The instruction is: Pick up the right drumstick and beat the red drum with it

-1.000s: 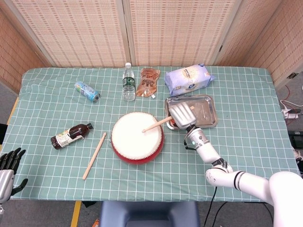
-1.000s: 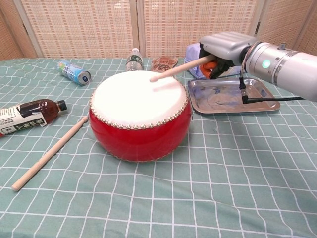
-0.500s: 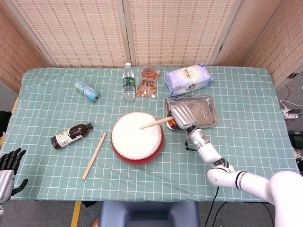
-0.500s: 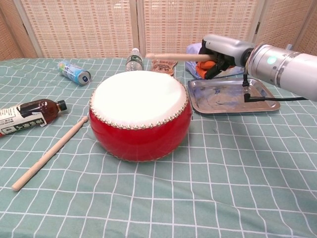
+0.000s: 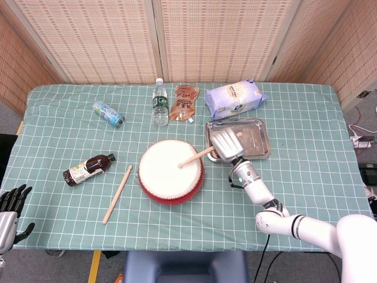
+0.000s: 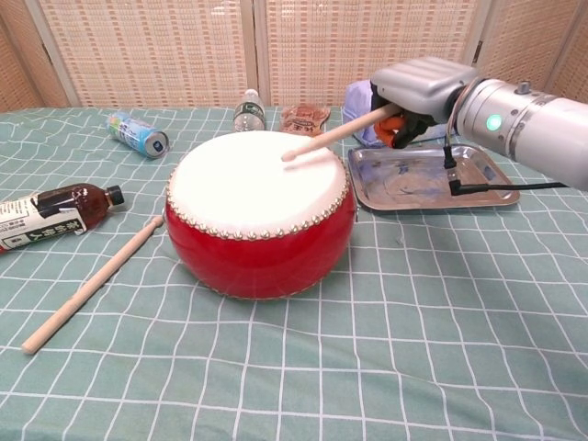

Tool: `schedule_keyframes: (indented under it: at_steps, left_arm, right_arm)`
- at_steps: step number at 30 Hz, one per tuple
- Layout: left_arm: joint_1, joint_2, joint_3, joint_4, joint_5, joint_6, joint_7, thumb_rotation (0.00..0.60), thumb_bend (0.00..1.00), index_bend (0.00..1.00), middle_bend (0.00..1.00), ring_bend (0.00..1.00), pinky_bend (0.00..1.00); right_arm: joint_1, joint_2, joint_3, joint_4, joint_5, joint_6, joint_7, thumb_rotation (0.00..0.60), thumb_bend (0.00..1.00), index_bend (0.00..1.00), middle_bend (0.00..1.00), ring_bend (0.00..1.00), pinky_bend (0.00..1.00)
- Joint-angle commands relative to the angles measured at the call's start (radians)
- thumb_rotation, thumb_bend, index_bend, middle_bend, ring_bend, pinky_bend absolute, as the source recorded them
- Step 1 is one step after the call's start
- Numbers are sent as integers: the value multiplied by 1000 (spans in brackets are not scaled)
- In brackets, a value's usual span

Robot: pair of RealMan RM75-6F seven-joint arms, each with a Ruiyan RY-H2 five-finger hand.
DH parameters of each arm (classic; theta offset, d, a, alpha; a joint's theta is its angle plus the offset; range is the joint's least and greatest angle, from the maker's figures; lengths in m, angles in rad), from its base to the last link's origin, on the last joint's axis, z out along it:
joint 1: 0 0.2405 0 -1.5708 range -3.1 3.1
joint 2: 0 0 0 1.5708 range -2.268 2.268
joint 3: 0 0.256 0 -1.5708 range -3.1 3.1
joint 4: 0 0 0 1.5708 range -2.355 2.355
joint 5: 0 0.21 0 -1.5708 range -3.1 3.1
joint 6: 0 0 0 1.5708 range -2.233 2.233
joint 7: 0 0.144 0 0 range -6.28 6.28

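The red drum (image 5: 171, 171) (image 6: 260, 213) with a white skin stands mid-table. My right hand (image 5: 227, 145) (image 6: 415, 93) hovers at the drum's right side and grips the right drumstick (image 5: 195, 157) (image 6: 336, 133). The stick slants down to the left, and its tip touches or nearly touches the skin right of centre. The left drumstick (image 5: 118, 194) (image 6: 93, 284) lies on the cloth left of the drum. My left hand (image 5: 10, 209) hangs past the table's front left corner with fingers apart, holding nothing.
A steel tray (image 5: 254, 141) (image 6: 430, 181) lies right of the drum, under my right hand. A brown bottle (image 5: 88, 168) lies at the left. A can (image 5: 108, 113), a water bottle (image 5: 159, 102), a snack pouch (image 5: 184, 95) and a white bag (image 5: 236, 98) line the back.
The drumstick was raised level above the drum half a second ago. It has now swung down, its tip back on the skin. The left hand stayed put.
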Motion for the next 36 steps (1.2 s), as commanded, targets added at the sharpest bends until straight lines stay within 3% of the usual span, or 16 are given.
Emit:
schedule_keyframes:
  at_steps: [1,7,12,18,22,27,31,36]
  left_arm:
    - [-1,0,0,-2,1,0,1,600,234,5,0,0,4]
    - [-1,2,1,-6,3,2,6,600,233,5,0,0,4]
    - [0,3,1,-8,1,1,9,600,232,5,0,0,4]
    - [0,0,2,-8,1,-1,10,600,232,5,0,0,4]
    - [1,0,2,-7,0,0,8,600,232,5,0,0,4]
    - [3,0,3,-5,-1,2,7,600,232,5,0,0,4]
    - [5,2,3,-6,0,5,7,600,229,5,0,0,4]
    - [6,4,5,-13,4,7,14,600,229,5,0,0,4]
  right_arm:
    - [-34,31,58,-46,-39,27,444,600,999,1000,1000,1000,1000]
    - [3,20,0,2,-34,-17,265,600,999,1000,1000,1000,1000]
    - [49,4,-60,58,-40,-39,18,600,999,1000,1000,1000,1000]
    - [68,-7,-73,61,-5,-22,-147,600,998,1000,1000,1000,1000]
    - [49,-6,-41,33,-4,16,-63,600,998,1000,1000,1000,1000]
    - [3,14,16,8,-17,49,184,600,997,1000,1000,1000,1000]
    - [-23,53,47,7,36,1,306,600,997,1000,1000,1000,1000]
    - [-31,63,46,96,96,-93,373,600,990,1000,1000,1000,1000]
